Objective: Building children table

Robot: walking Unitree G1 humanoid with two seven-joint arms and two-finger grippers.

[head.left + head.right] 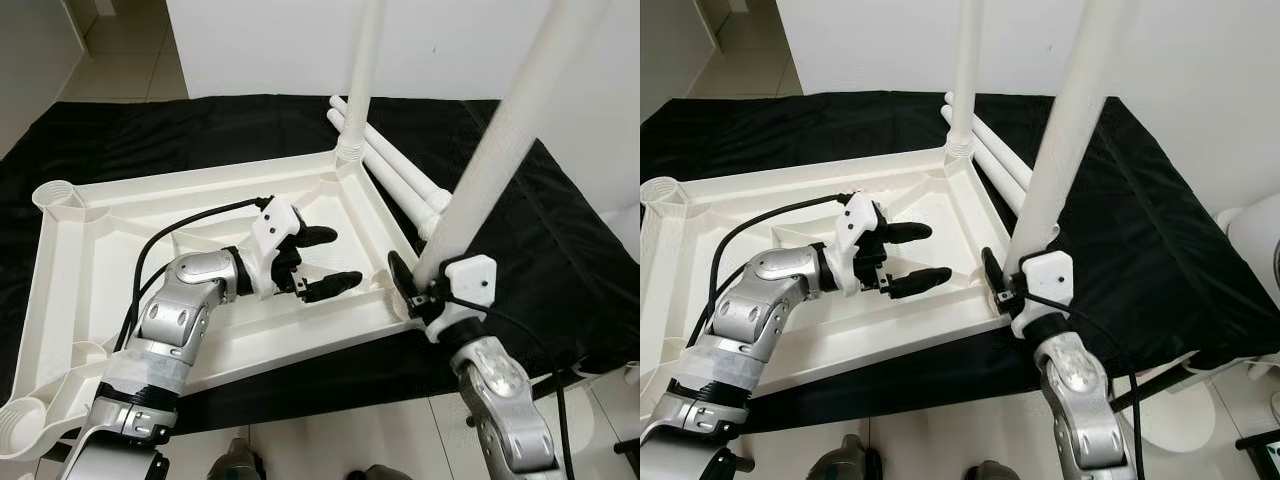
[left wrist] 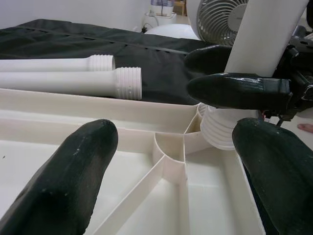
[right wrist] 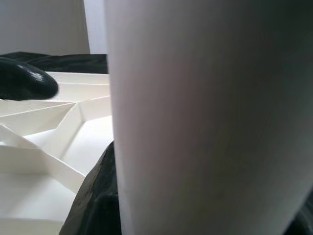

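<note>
One leg stands upright in the upturned white tabletop (image 1: 90, 250) on the black cloth (image 1: 560, 250); the right end effector (image 1: 412, 290) is clenched on a second, near leg (image 1: 490, 150), the left end effector (image 1: 325, 262) hovers released over the tabletop's ribs. Left wrist view: two spare legs (image 2: 68, 73) lie beside the tabletop. Right wrist view: near leg close up.

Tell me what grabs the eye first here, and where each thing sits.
A white tabletop lies upside down on a black cloth, with one leg standing in its far right corner socket. The right claw is shut on a second leg at the near right corner, while the left claw hovers open over the ribbed underside. Two spare legs lie on the cloth beyond the tabletop.
</note>
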